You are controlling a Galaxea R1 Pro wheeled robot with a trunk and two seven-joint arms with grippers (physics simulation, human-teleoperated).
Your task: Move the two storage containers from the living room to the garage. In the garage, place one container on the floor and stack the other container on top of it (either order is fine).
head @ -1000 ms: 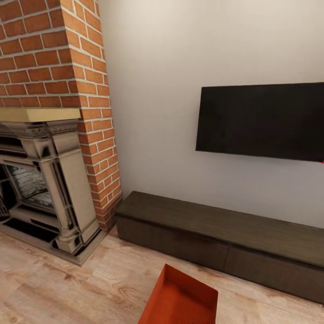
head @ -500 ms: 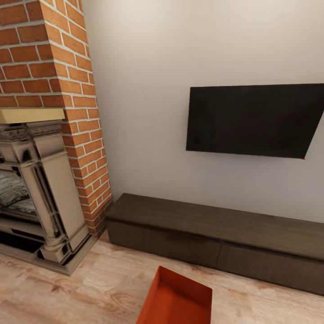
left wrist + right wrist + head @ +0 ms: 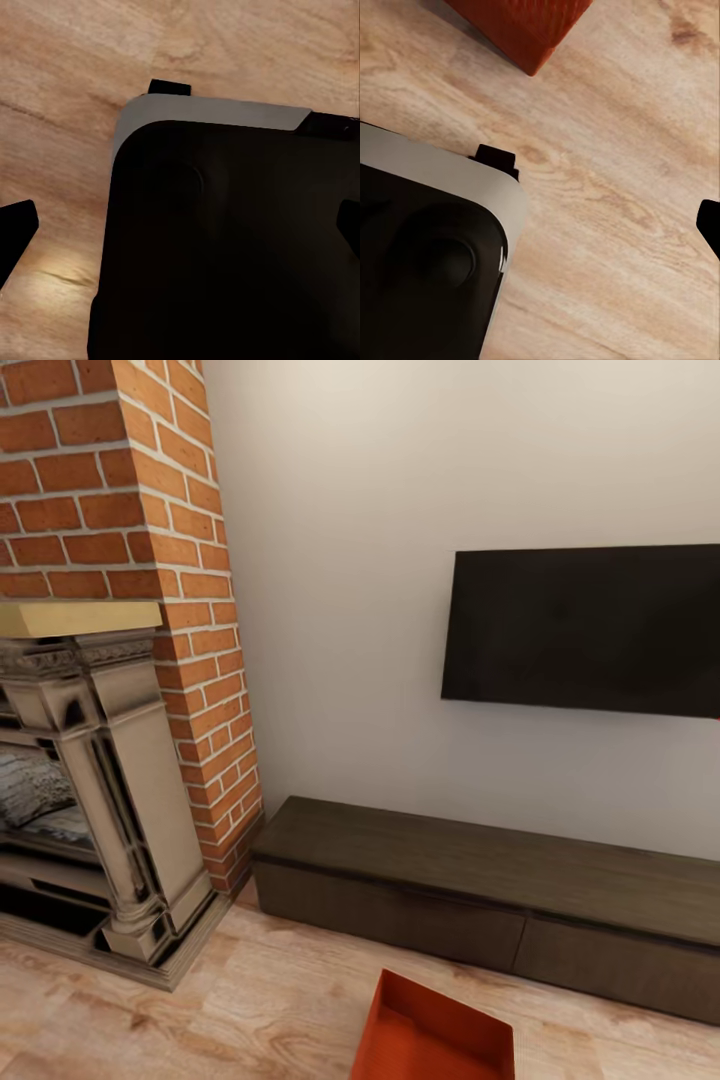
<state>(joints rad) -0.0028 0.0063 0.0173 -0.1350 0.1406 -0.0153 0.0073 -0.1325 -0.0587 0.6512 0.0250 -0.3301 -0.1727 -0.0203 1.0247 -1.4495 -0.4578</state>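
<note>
Low at the bottom edge of the head view, right of centre: red-orange open-top plastic storage container [image 3: 435, 1032] on light wood plank floor [image 3: 150, 1020], cut off by the frame's lower border, long axis running down toward the robot, roughly crosswise to the long dark wood cabinet [image 3: 480, 880] behind it. Higher up: black wall-mounted TV [image 3: 585, 628]; at left, red brick column [image 3: 120, 500].

Across the left wrist view: black, grey-edged robot base [image 3: 225, 247] over wood planks; one dark fingertip [image 3: 15, 232] at the left edge, another at the right edge, so left gripper [image 3: 180, 229] spread wide, nothing between.

At the top of the right wrist view: red-orange container corner [image 3: 521, 26], apart from the right gripper. Right arm judged nearer. One dark fingertip [image 3: 709, 223] at the right edge; spread impossible to tell.
</note>
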